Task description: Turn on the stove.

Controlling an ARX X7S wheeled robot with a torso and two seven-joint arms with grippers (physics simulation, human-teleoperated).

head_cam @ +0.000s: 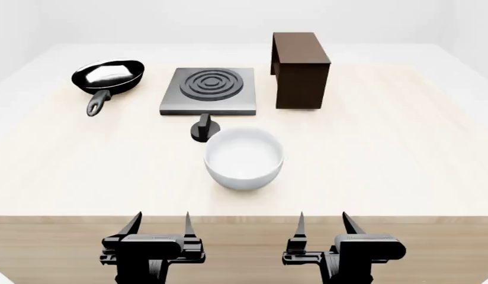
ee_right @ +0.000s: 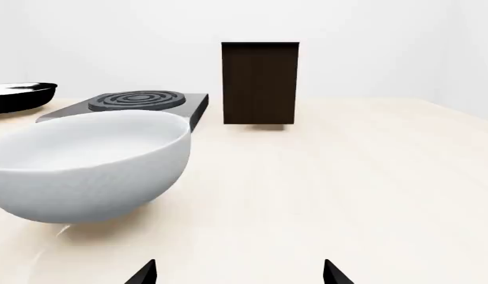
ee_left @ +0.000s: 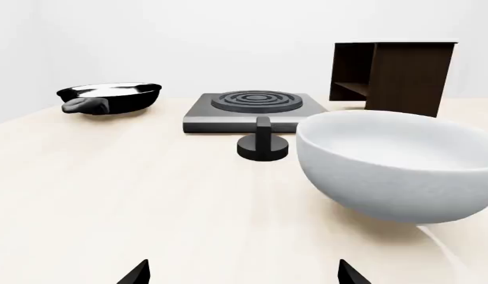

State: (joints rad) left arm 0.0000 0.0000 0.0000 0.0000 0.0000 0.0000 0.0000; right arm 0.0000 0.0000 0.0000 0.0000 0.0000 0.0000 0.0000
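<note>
Nearest the head camera, the left end effector [head_cam: 159, 226] and the right end effector [head_cam: 321, 225] are seen at the near edge of the worktop [head_cam: 402, 154], both with fingers spread apart and nothing held between them. A white bowl [head_cam: 244, 158] is placed just beyond them, and the black knob [head_cam: 204, 128] is found just behind it, apart from the front edge of the grey stove [head_cam: 208, 90]. A black frying pan [head_cam: 108, 77] is set to the stove's left and a dark brown box [head_cam: 300, 69] to its right. In the left wrist view the knob's upright ridge is shown clearly; in the right wrist view the knob is hidden behind the bowl, and only the box's closed side is presented
</note>
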